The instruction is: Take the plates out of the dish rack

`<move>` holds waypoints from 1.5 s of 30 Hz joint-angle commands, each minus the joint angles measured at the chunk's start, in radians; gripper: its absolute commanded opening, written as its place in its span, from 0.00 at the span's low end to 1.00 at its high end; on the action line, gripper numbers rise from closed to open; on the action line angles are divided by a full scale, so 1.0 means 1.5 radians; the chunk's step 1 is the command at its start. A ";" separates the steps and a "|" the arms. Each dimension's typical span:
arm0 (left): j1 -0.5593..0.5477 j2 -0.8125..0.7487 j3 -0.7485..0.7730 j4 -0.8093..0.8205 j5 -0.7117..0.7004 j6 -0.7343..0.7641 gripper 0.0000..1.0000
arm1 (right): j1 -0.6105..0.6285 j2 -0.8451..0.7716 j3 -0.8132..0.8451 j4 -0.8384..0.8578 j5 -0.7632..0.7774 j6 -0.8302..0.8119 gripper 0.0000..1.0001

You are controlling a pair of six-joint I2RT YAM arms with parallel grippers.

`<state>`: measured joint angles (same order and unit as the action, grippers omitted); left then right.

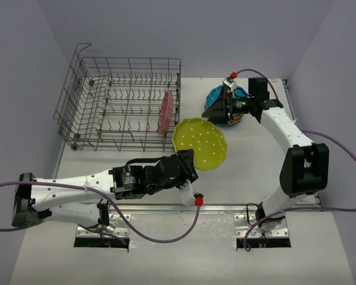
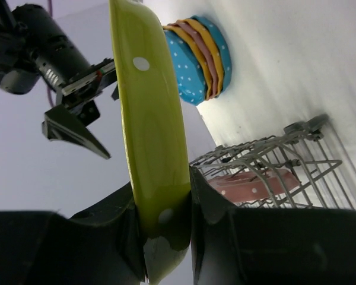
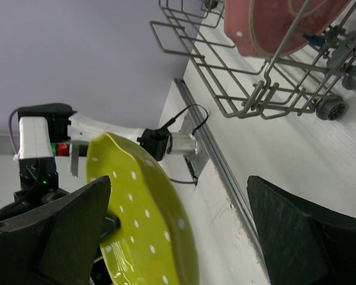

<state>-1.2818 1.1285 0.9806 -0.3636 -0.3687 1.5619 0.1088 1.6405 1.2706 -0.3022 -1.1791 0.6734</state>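
Observation:
My left gripper [image 1: 187,161] is shut on the near rim of a yellow-green dotted plate [image 1: 200,142] and holds it tilted above the table, right of the dish rack [image 1: 107,95]. In the left wrist view the plate [image 2: 151,119] stands edge-on between my fingers [image 2: 216,208]. One pink plate [image 1: 165,111] stands upright at the rack's right end. A stack of blue, orange and pink plates [image 1: 215,94] lies at the back right. My right gripper [image 1: 209,108] is open and empty high above the stack, facing the yellow plate [image 3: 142,214].
The rack's raised wire handle [image 1: 83,46] is at its far left corner. The rack's wheeled corner [image 3: 329,107] and the pink plate [image 3: 273,24] show in the right wrist view. The metal rail [image 1: 225,208] runs along the table's near edge. Purple cables hang from both arms.

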 commanded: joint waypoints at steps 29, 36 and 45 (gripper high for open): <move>0.157 0.018 0.032 0.324 -0.182 -0.113 1.00 | -0.136 0.052 0.162 -0.037 0.110 -0.090 0.00; 0.244 0.042 0.148 0.166 -0.230 -0.337 1.00 | -0.206 0.165 0.318 -0.049 0.288 -0.118 0.00; 0.298 0.059 0.201 -0.006 -0.227 -0.583 1.00 | -0.209 0.257 0.383 -0.043 0.378 -0.160 0.00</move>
<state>-0.8605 1.2073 1.2596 -0.2363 -0.6985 0.9076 -0.2228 2.0301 1.7666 -0.4194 -0.5948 0.4302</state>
